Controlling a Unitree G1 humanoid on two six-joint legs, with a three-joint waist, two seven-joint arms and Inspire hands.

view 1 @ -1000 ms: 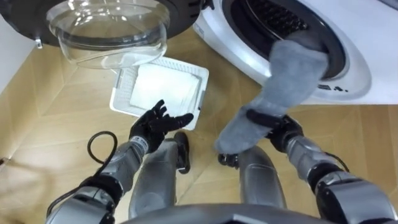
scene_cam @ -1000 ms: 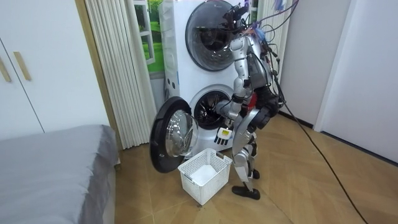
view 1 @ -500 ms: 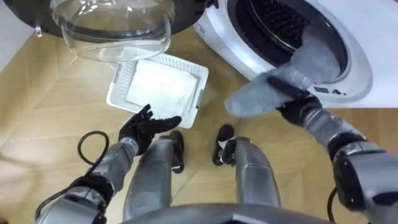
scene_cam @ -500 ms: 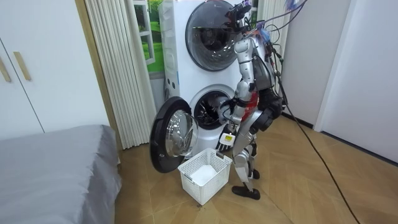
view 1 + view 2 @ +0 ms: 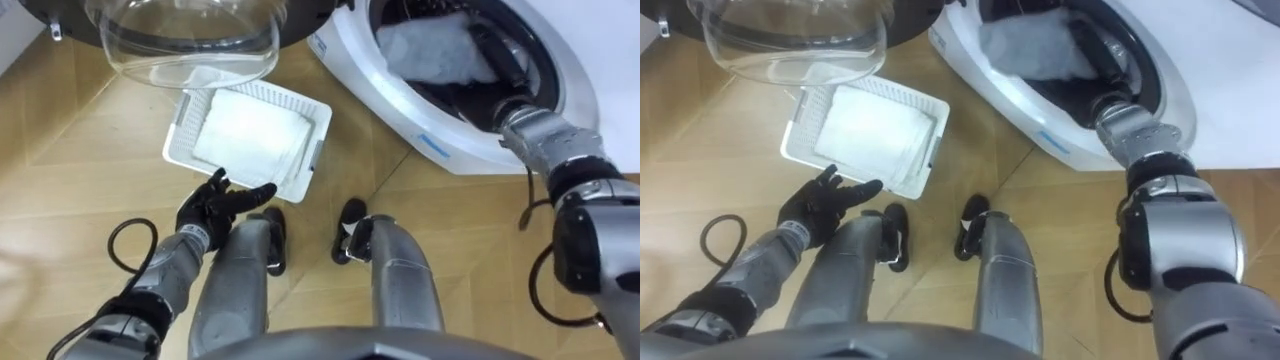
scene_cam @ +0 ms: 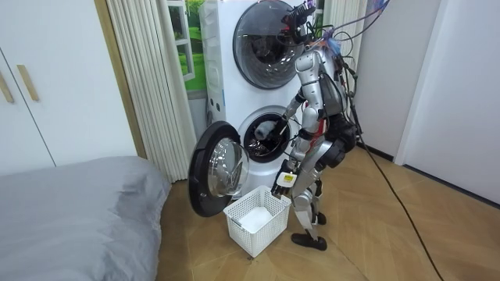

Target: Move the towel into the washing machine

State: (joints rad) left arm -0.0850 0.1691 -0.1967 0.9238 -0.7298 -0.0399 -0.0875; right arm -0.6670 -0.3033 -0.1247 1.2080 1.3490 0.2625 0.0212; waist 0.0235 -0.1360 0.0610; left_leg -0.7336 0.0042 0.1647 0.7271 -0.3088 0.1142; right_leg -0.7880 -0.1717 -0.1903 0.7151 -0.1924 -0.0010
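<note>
Grey towel (image 5: 430, 50) lay inside the drum of the washing machine (image 5: 450, 150), at 1 o'clock in the head views. Right hand (image 5: 492, 58) was deep in the drum, just beside the towel (its grip could not be told). Left hand (image 5: 215, 205) hung between 8 and 9 o'clock, fingers (image 5: 250, 192) spread and empty, just below the white basket (image 5: 180, 140). Open door (image 5: 190, 45) stood at 11 o'clock.

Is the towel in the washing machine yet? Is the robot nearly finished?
Nearly. Done: the grey towel lies inside the washing machine. In hand: the right robot hand is inside with it; whether it holds the towel is hidden. The left robot hand hangs open. Left: pull the arm out, and the door is open.
</note>
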